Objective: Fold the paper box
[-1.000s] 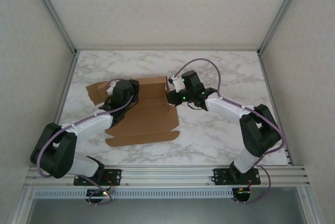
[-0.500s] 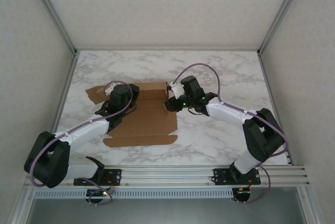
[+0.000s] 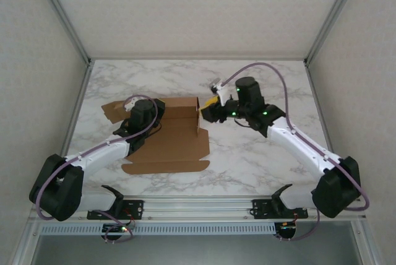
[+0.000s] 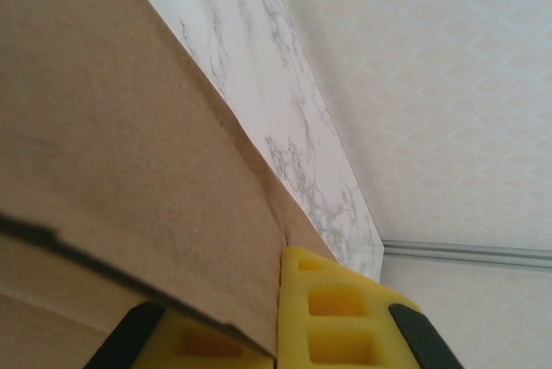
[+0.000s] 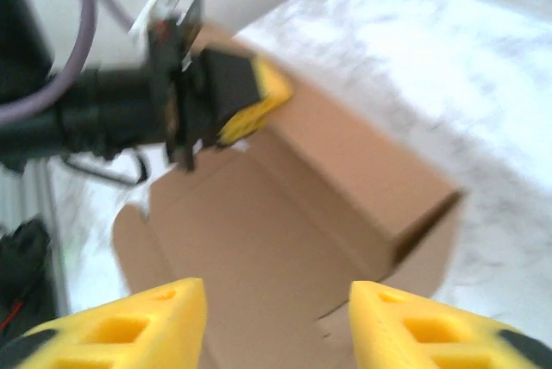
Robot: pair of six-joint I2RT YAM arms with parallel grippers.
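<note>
We see the plain brown cardboard paper box (image 3: 170, 144) lying mostly flat on the white marble table (image 3: 247, 79), left of centre. Its far wall is raised, and a short flap stands upright along its right edge.

Half a second ago the right gripper (image 3: 210, 107) was up against that right flap. It now sits just to the right of the flap and apart from it, and the right arm's elbow has swung out towards the table's right side. The box and the left arm lie much as they did.

From the right wrist, which is blurred, we see the right gripper (image 5: 276, 291) with its yellow fingers (image 5: 129, 322) spread wide. Nothing lies between them, and the box (image 5: 285, 240) is beyond them.

The left gripper (image 3: 148, 111) rests over the far left part of the box. From its own wrist we see the left gripper (image 4: 278, 300) with its two yellow pads (image 4: 336, 317) close together. A cardboard panel (image 4: 103, 128) runs down between them, so it is clamped on the box. In the right wrist view, the left gripper's (image 5: 237, 97) yellow tip sits at the top edge of the far wall.
</note>
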